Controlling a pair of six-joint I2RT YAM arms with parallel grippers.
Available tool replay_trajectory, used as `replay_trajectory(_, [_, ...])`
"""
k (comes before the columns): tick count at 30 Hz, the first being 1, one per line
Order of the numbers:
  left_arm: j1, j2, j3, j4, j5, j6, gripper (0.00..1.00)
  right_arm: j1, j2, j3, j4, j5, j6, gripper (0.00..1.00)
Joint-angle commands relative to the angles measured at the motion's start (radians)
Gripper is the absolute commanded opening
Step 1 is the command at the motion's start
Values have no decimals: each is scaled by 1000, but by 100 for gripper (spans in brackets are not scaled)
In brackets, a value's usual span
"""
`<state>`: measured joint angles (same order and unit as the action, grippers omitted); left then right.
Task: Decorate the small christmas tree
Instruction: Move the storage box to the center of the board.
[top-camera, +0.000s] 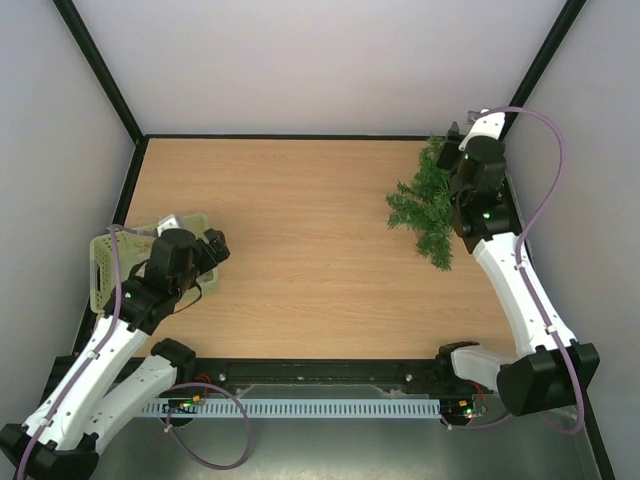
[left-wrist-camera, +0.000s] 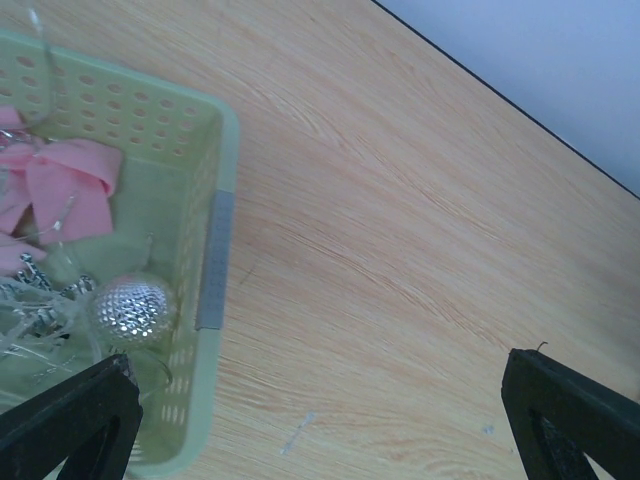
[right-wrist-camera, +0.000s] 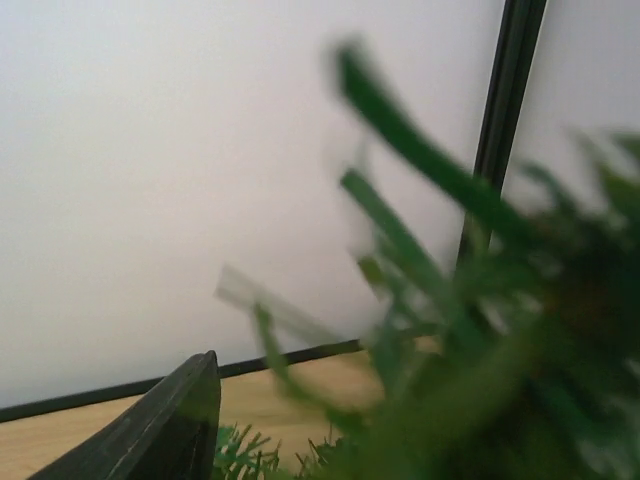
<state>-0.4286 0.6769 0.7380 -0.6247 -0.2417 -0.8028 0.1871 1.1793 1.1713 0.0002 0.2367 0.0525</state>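
The small christmas tree (top-camera: 424, 205) is at the back right of the table, tilted, its tip pointing toward the near side. My right gripper (top-camera: 463, 160) is pressed into its right side near the back corner. In the right wrist view, blurred green branches (right-wrist-camera: 500, 380) fill the right half. Only one of the fingers (right-wrist-camera: 160, 425) shows, and the other is hidden. My left gripper (left-wrist-camera: 320, 430) is open and empty, low over the table beside the pale green basket (left-wrist-camera: 215, 270). The basket holds a silver glitter ball (left-wrist-camera: 133, 308) and a pink bow (left-wrist-camera: 70, 185).
The basket (top-camera: 103, 262) stands at the left edge of the table, partly under my left arm. Silvery tinsel strands (left-wrist-camera: 30, 320) lie in it. Black frame posts and white walls close in the back and sides. A clear strip (right-wrist-camera: 270, 305) shows blurred among the branches.
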Motion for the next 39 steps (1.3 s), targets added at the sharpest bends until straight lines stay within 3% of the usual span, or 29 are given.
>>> replay_trajectory(1, [5, 7, -11, -25, -101, -61, 100, -3, -47, 23, -118, 8, 102, 58])
replay_trajectory(9, [43, 105, -26, -6, -192, -86, 100, -2, -147, 68, -310, 10, 198, 99])
replay_trajectory(16, [113, 223, -60, 94, -165, -95, 98, -2, -232, 113, -493, -60, 267, 98])
replay_trajectory(21, [130, 331, -60, 184, -149, -22, 92, -2, -299, 132, -559, -211, 324, 99])
replay_trajectory(27, [179, 474, -27, 274, -90, 84, 80, -2, -385, 88, -516, -404, 389, 99])
replay_trajectory(33, [238, 586, -5, 331, -72, 155, 64, -2, -454, 40, -492, -463, 399, 96])
replay_trajectory(39, [240, 624, -21, 412, 62, 217, 51, -2, -488, 16, -450, -521, 400, 94])
